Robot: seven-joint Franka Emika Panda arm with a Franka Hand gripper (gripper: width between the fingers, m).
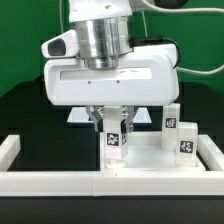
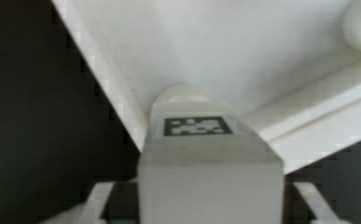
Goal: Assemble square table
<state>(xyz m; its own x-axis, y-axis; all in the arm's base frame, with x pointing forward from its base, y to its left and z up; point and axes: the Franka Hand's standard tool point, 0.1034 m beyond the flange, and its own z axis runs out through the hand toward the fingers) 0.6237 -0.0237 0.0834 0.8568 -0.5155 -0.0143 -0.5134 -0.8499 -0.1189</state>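
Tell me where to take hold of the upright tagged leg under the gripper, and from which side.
Grip the leg near its top, on the two side faces flanking the tag, coming straight down from above. It stands upright on the tabletop slab. The gripper already holds it, and the wrist view shows the leg centred between the fingers.
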